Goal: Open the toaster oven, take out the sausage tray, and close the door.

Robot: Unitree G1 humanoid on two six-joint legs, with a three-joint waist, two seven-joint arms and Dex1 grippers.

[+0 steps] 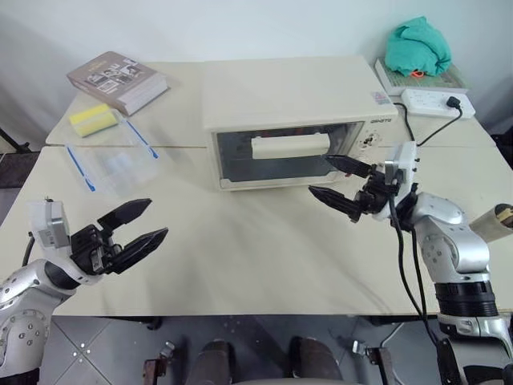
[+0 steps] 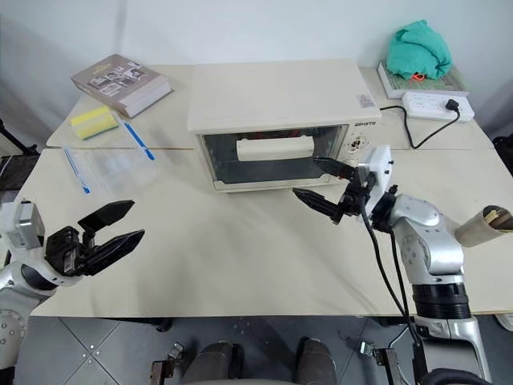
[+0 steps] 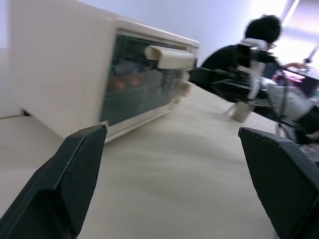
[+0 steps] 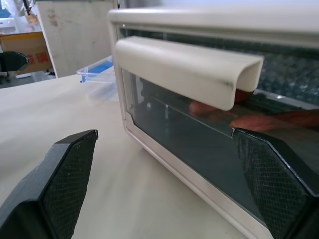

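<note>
Hands first: I see my left hand (image 1: 135, 225) at about eight o'clock over the cream surface (image 1: 240, 257), fingers spread wide and empty. My right hand (image 1: 337, 180) sits at three o'clock, fingers likewise apart and holding nothing, just beside the door (image 1: 272, 156), near its handle (image 4: 184, 67). Farther back, at twelve o'clock, stands the toaster oven (image 1: 288, 96), door shut. Through the glass I make out red-orange sausages (image 4: 259, 117); I cannot make out the tray under them.

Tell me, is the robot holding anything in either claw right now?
No, nothing is held. The right gripper is open, just in front of the door's handle. The left gripper is open over the table.
</note>
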